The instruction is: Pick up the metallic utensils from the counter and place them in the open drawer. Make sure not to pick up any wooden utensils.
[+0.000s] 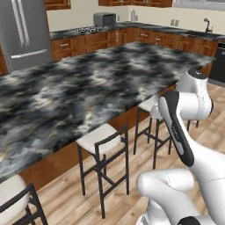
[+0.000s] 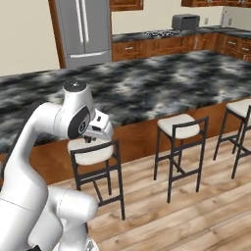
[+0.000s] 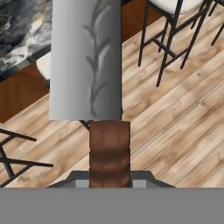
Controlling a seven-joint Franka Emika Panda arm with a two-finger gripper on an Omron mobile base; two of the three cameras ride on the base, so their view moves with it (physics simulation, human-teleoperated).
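The end effector [image 3: 110, 177] pinches the cleaver [image 3: 85, 61] by its dark reddish handle, silver blade pointing away from the hand, held in the air above the wooden floor [image 3: 175, 127] beside the stools [image 2: 179, 126], off the near edge of the marbled counter [image 1: 79, 92]

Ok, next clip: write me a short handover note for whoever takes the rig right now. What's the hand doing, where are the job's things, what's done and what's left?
Hand: shut on the cleaver, gripping its reddish handle, blade pointing away from the camera, carried over the wooden floor beside the stools.
Counter: the part in view shows no utensils.
Drawer, forks, wooden spoon: out of frame, so their state cannot be told.
Done: cleaver picked up.
Left: carry the cleaver to the open drawer and release it; then check for the forks. Leave the wooden spoon.
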